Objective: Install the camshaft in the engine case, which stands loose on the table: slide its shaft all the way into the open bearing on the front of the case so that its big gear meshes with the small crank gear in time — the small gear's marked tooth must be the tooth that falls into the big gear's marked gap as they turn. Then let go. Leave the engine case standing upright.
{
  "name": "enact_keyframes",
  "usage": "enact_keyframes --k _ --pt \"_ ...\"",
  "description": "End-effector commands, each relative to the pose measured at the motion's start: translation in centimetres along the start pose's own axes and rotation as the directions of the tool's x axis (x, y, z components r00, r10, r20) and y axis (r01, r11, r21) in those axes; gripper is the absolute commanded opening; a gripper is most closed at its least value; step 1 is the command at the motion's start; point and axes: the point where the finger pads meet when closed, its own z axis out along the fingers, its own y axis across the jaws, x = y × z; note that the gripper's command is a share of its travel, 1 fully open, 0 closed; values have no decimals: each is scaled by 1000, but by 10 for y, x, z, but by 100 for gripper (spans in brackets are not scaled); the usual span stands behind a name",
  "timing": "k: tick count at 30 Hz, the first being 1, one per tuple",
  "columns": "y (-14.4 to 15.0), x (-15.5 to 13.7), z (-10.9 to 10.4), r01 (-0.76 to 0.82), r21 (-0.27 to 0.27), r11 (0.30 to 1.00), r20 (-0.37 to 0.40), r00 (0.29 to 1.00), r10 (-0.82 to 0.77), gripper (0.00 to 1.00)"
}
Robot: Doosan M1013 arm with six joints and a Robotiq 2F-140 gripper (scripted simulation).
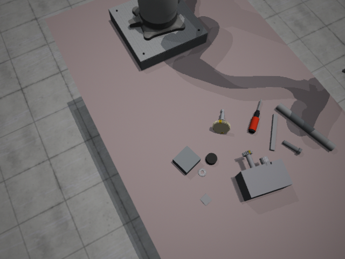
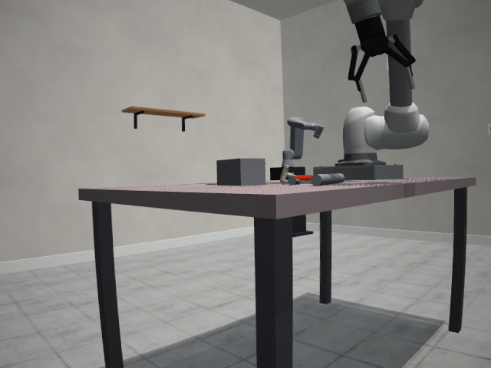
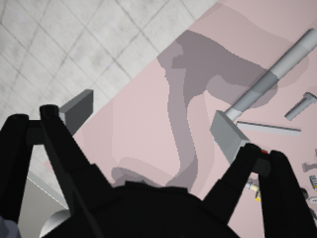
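Observation:
The camshaft (image 1: pixel 221 125) lies on the pink table, its big tan gear toward the camera and its grey shaft pointing away; it also shows in the exterior view (image 2: pixel 285 174). The grey engine case (image 1: pixel 263 178) stands at the right front, with the small crank gear (image 1: pixel 247 153) on a shaft and a second stub (image 1: pixel 264 160) on its far face. It appears as a grey box in the exterior view (image 2: pixel 241 171). My gripper (image 2: pixel 382 85) is open and empty, high above the table near the arm's base. In the wrist view its fingers spread wide over the table edge.
A red-handled screwdriver (image 1: pixel 254 121), a flat grey bar (image 1: pixel 274 132), a long grey rod (image 1: pixel 305 127) and a bolt (image 1: pixel 291 147) lie right of the camshaft. A grey block (image 1: pixel 186 159), black disc (image 1: pixel 211 158), white ring (image 1: pixel 202 172) and small plate (image 1: pixel 206 199) lie to the left. The arm's base (image 1: pixel 157 30) stands at the back.

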Motion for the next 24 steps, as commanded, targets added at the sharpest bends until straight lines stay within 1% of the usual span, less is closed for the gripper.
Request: enact_keyframes --k 1,20,24 --pt "0 0 0 0 0 1000 0 1000 0 100" --pt "1 0 0 1 1 1000 -1 1000 -1 100" --pt "15 -9 -2 29 27 999 -28 999 -28 100"
